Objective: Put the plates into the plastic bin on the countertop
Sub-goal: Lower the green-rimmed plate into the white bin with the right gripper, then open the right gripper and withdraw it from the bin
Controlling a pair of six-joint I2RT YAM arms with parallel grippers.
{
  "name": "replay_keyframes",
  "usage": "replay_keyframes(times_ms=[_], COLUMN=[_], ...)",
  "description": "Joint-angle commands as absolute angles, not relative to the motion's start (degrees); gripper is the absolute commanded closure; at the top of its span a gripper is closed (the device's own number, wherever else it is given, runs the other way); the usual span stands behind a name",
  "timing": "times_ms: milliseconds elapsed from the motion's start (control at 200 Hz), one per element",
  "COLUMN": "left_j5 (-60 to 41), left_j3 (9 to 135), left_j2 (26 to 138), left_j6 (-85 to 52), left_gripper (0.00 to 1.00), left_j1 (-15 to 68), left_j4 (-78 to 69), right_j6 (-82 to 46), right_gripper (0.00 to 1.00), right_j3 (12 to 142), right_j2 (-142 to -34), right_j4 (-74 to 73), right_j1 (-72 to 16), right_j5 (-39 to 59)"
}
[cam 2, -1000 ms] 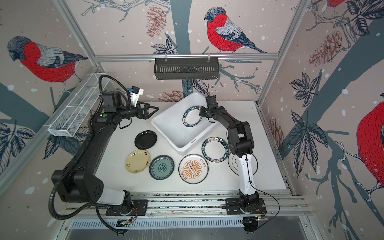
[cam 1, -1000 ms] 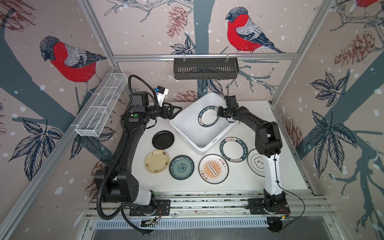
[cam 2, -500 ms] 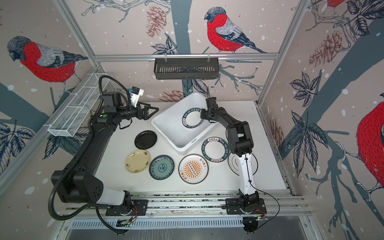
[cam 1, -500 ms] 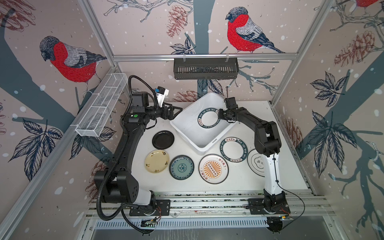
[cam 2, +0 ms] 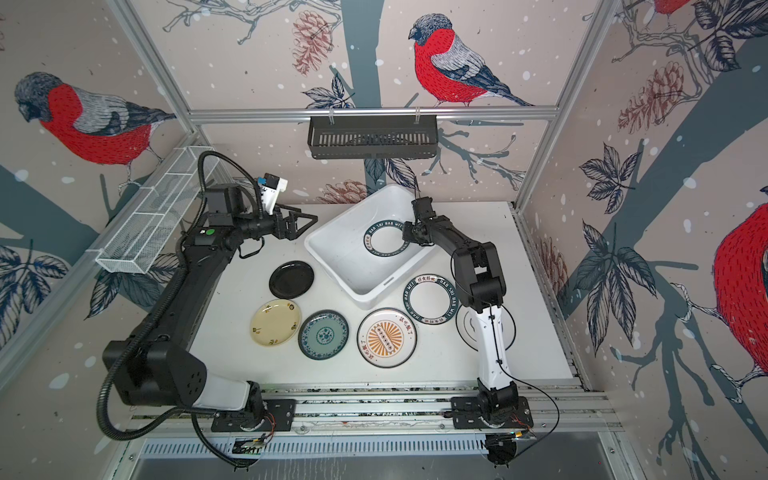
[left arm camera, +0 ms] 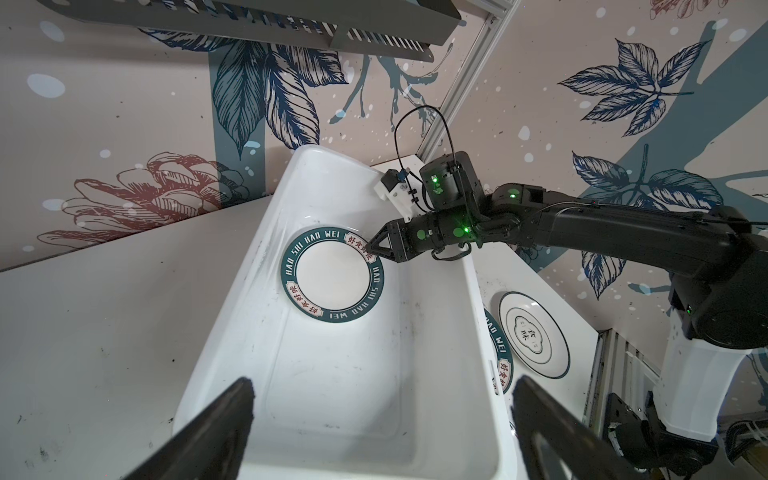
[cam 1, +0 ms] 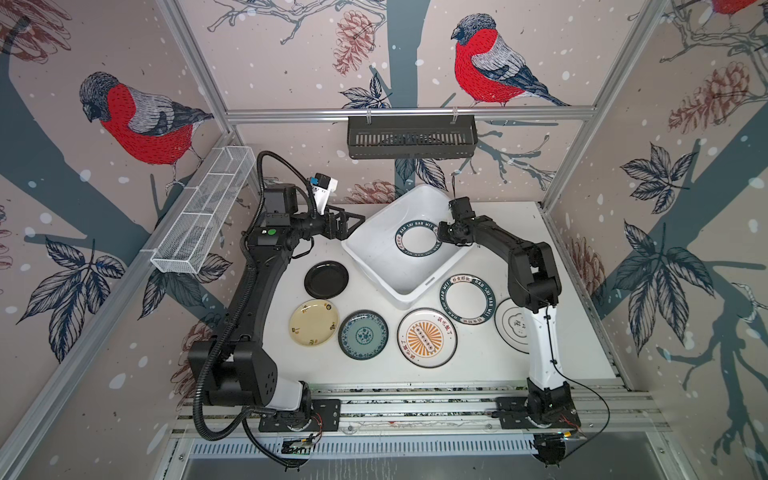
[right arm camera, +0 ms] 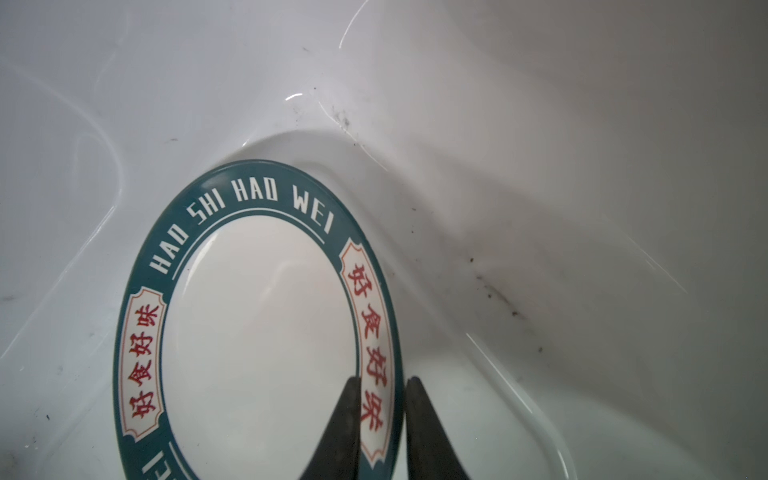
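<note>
Plates lay in two places. One green-lettered plate [cam 1: 417, 241] was inside the plastic bin [cam 1: 386, 272], which stood askew at the back of the worktop [cam 1: 374, 372]. This plate sat in the bin's rear half, close to a side wall and a rounded corner; whether it lay flat or was tipped up on one side could not be told. The right gripper [right arm camera: 382, 382] reached down into the bin at that plate's edge. Its two fingers were a little apart with the lettered rim between them, but whether they pinched the rim could not be told. The left gripper [cam 1: 353, 224] hovered just outside the bin's left corner, its jaws spread wide and holding nothing. Six more plates rested on the worktop outside the bin. A black plate [cam 1: 326, 279] was just left of the bin. Nearer the front, a cream-yellow plate [cam 1: 313, 323], a teal plate [cam 1: 363, 334] and a sunburst plate [cam 1: 427, 337] formed a row. A second green-lettered plate [cam 1: 467, 299] lay just beside the bin's front corner, edge to edge with the sunburst plate. A black-ringed white plate [cam 1: 511, 328] lay to its right, partly hidden under the right arm.
</note>
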State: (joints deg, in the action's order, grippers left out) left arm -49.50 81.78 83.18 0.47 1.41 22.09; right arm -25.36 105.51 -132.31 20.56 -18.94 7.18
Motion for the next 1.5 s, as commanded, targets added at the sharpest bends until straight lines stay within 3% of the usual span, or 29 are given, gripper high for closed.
replay_keyframes(times_ms=[0, 350, 811, 1266, 1496], left_j5=[-50.7, -50.9, -51.2, -50.3, -50.4], left_j3=[81.7, 81.7, 83.1, 85.2, 84.5], left_j2=[82.8, 82.7, 83.0, 82.4, 82.1], left_j6=[0.6, 0.6, 0.7, 1.8, 1.8], left_gripper=[0.04, 0.04, 0.04, 0.04, 0.04], left_j1=[1.4, 1.5, 1.5, 1.6, 1.7], left_j4=[19.9, 19.8, 20.4, 22.4, 22.0], right_j6=[-25.8, -25.6, -25.1, -28.2, -38.7], right_gripper=[0.76, 0.71, 0.63, 0.58, 0.55], right_j3=[105.7, 105.9, 100.3, 76.7, 54.6], right_j2=[-132.7, -131.5, -118.2, -87.8, -69.6], right_j4=[20.9, 20.9, 22.1, 20.8, 22.4], right_j1=[-18.7, -18.9, -19.5, -17.6, -3.0], right_j5=[5.8, 5.1, 4.2, 3.7, 6.5])
